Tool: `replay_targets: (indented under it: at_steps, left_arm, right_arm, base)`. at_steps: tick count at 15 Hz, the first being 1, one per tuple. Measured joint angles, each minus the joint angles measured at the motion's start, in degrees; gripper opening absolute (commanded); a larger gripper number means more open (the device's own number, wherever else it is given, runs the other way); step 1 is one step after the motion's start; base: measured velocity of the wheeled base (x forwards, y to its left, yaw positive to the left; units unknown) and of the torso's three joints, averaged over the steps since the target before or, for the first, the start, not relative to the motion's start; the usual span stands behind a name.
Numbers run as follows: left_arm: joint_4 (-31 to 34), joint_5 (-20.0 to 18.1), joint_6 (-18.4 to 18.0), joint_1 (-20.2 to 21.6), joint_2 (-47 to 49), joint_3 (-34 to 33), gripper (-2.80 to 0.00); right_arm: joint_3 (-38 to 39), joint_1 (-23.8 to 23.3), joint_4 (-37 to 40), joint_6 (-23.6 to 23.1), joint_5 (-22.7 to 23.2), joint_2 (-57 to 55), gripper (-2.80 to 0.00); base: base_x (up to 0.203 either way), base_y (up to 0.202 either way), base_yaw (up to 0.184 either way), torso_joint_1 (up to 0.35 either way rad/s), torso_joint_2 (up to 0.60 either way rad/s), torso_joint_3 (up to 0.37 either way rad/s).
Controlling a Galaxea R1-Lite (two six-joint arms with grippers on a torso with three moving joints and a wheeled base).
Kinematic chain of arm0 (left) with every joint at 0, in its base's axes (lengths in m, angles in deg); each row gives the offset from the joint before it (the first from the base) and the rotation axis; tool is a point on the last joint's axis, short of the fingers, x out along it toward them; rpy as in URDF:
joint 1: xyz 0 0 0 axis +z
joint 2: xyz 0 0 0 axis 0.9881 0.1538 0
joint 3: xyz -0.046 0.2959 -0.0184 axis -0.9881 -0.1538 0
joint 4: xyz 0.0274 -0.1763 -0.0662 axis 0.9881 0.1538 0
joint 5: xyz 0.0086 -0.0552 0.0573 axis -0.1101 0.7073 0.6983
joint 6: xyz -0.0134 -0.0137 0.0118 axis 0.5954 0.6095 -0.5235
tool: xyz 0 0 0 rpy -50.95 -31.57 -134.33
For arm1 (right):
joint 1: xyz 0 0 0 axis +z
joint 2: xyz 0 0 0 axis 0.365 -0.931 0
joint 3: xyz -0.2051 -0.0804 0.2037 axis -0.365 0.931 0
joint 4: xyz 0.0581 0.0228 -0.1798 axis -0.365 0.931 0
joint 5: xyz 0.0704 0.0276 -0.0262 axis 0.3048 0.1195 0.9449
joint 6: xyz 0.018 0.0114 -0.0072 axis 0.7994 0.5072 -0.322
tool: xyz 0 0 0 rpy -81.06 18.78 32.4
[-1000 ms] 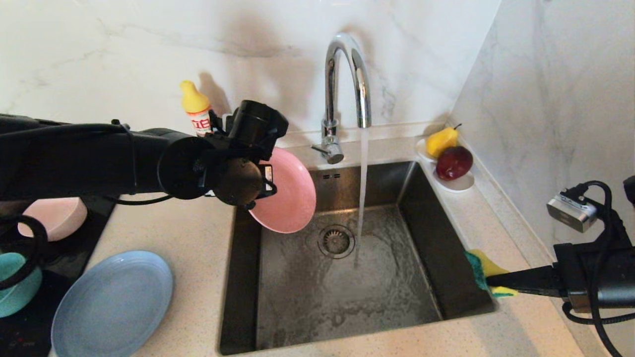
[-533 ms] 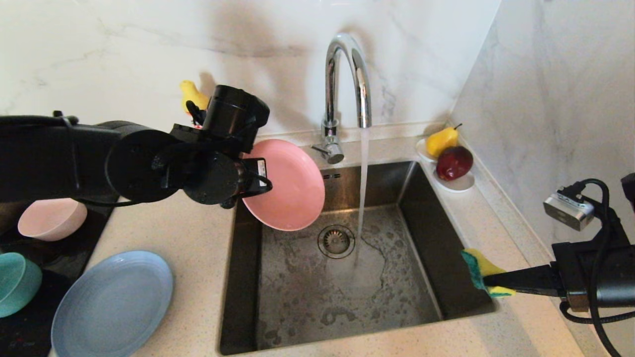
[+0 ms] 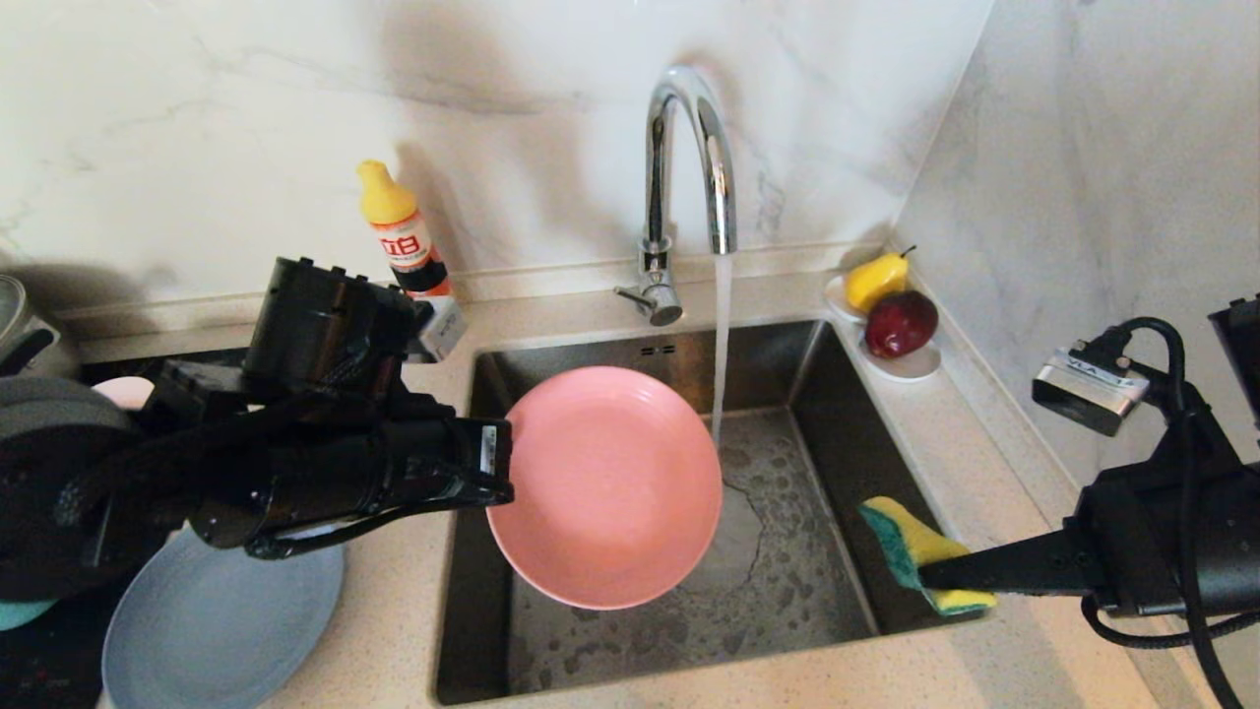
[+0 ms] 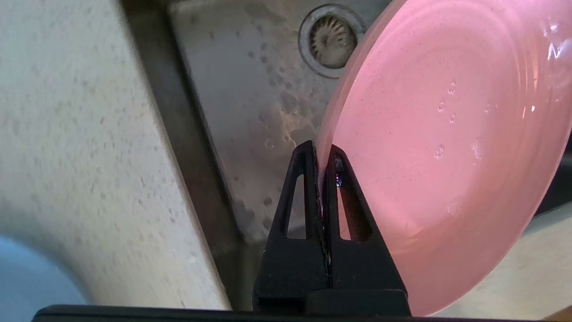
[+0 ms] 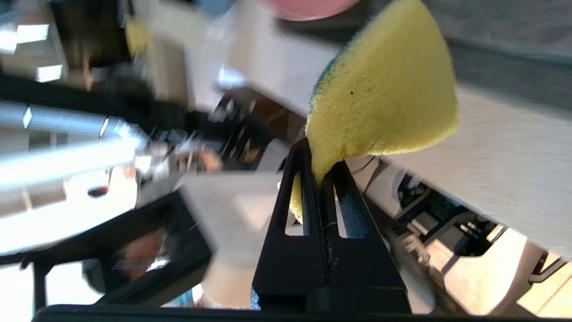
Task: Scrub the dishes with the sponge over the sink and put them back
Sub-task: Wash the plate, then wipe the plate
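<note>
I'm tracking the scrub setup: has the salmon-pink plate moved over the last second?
Yes. The salmon-pink plate, clamped in the left pincer, has swung from the sink's back-left corner out over the basin, nearer the tap stream.

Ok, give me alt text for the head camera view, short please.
The left gripper holds a salmon-pink plate by its rim over the steel sink, beside the running tap. At the sink's right edge the right gripper holds a yellow-and-green sponge.

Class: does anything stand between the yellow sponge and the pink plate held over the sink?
Nothing visible: only open sink lies between the yellow sponge and the salmon-pink plastic plate; the water stream falls behind the plate.
</note>
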Motion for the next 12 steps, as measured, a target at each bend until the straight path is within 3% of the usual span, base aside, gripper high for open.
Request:
replay_targets:
  at_steps: [3,6,12]
  left_arm:
    - [-15.79,-0.63,-5.92,-0.02,-1.64,-9.54,-2.80]
    - [-28.35,-2.99,-7.30,-0.02,-2.54,-14.58,-2.80]
    - [-30.88,-3.93,-7.40,-0.05,-4.14,-19.11,-2.80]
  right_arm:
    - [-5.38,6.02,2.24,-0.04,-0.14,-1.42,-2.80]
    - [-9.86,11.59,2.51,0.06,-3.03,-5.22,-2.80]
    - [-18.35,21.93,2.44,0.22,-12.04,-15.34,-2.80]
  base:
    - [0.000,0.000,0.000,0.000,0.00,0.000]
    - [0.000,0.000,0.000,0.000,0.00,0.000]
    - [0.000,0.000,0.000,0.000,0.00,0.000]
